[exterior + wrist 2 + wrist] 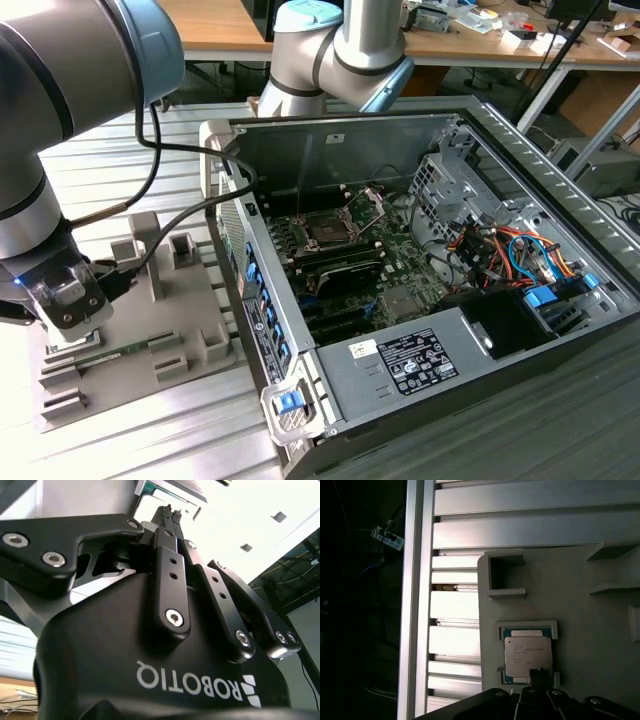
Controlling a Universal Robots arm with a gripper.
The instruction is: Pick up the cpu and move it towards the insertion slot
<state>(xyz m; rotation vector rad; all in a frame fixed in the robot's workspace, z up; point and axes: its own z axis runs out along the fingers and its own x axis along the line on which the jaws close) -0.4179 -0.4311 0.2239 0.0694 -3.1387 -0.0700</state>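
The cpu (527,654), a small square chip with a silvery face, lies in a shallow framed nest on the grey fixture plate (580,600). My gripper (539,674) hangs just over the chip's near edge; in the second wrist view the two black fingertips (165,511) rest against each other, so the gripper (170,513) is shut with nothing between them. In the exterior view the gripper (70,318) is low over the plate (190,310) at the exterior view's left. The insertion slot (325,228) sits on the motherboard inside the open computer case, its silver bracket (372,203) hinged up.
The open computer case (400,372) stands to the exterior view's right of the plate, its side wall (262,300) between the plate and the socket. Raised grey blocks (143,235) stand on the plate. Black cables (170,215) trail from my wrist. Ribbed aluminium tabletop (455,640) lies below.
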